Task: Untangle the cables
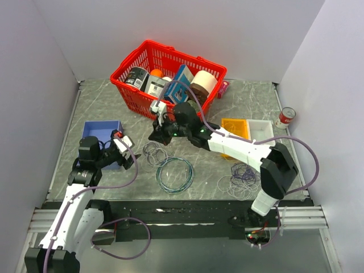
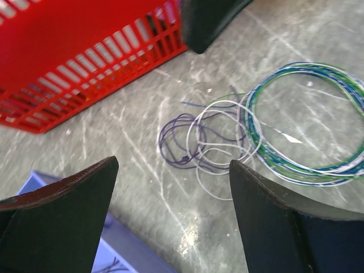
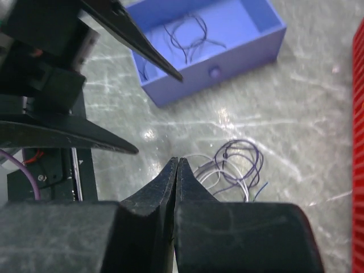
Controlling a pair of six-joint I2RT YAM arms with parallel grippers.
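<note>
A small tangle of thin purple and white cables lies on the table between my two grippers; it also shows in the left wrist view and the right wrist view. My left gripper is open and empty, its fingertips just short of the tangle. My right gripper is shut, its tip beside the white loops; I see no wire between the jaws. A second scribble of cables lies at the right. Thin wires lie in the blue bin.
A teal-green cable ring lies right of the tangle. The blue bin is at the left, a red basket of items behind, and orange and white bins and a can at the right.
</note>
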